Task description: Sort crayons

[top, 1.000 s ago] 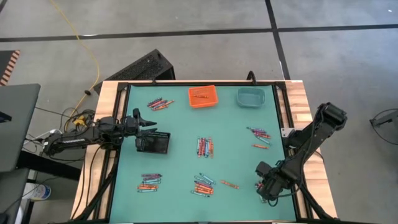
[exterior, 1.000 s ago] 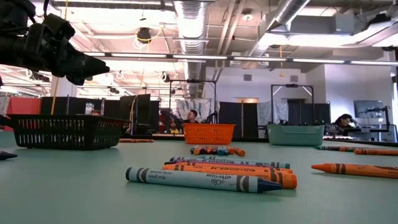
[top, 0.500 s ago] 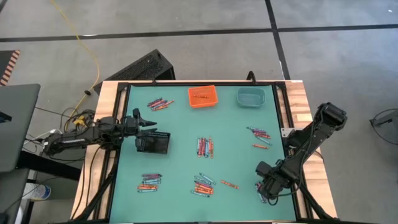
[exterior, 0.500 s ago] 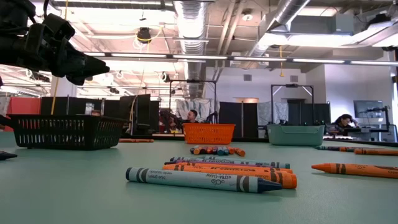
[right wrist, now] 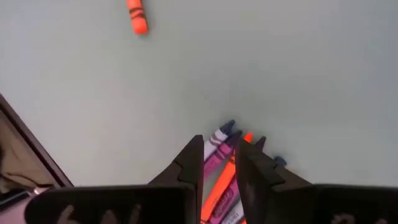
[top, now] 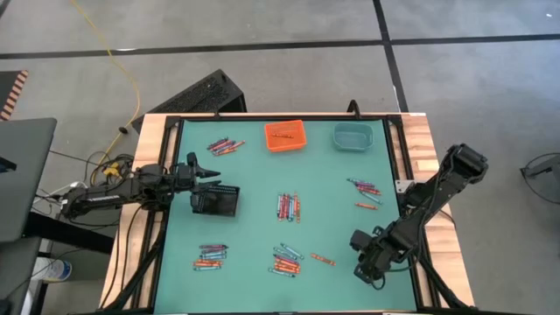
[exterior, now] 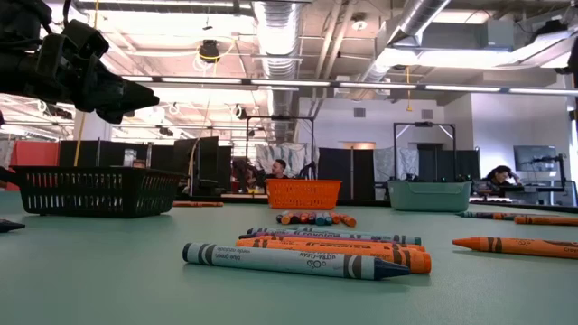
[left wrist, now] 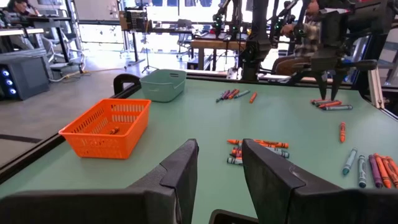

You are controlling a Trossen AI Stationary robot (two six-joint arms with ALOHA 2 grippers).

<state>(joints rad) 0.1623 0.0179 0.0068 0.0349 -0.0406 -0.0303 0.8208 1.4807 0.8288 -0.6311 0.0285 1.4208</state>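
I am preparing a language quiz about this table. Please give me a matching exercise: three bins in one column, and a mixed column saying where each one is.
Things:
1. orange bin
2. teal bin
3. black bin

Places:
A. under the left gripper
B. far edge, middle
C. far edge, towards the right arm's side

Pairs: 1-B, 2-C, 3-A

An orange bin (top: 285, 136) sits at the far edge of the green table (top: 332, 201), with a teal bin (top: 353, 136) just beside it and a black mesh bin (top: 215, 200) over on the left. Off the table, a yellow cable (top: 131, 83) snakes across the grey floor. Beyond it, a person (exterior: 279, 169) sits in the room behind the orange bin.
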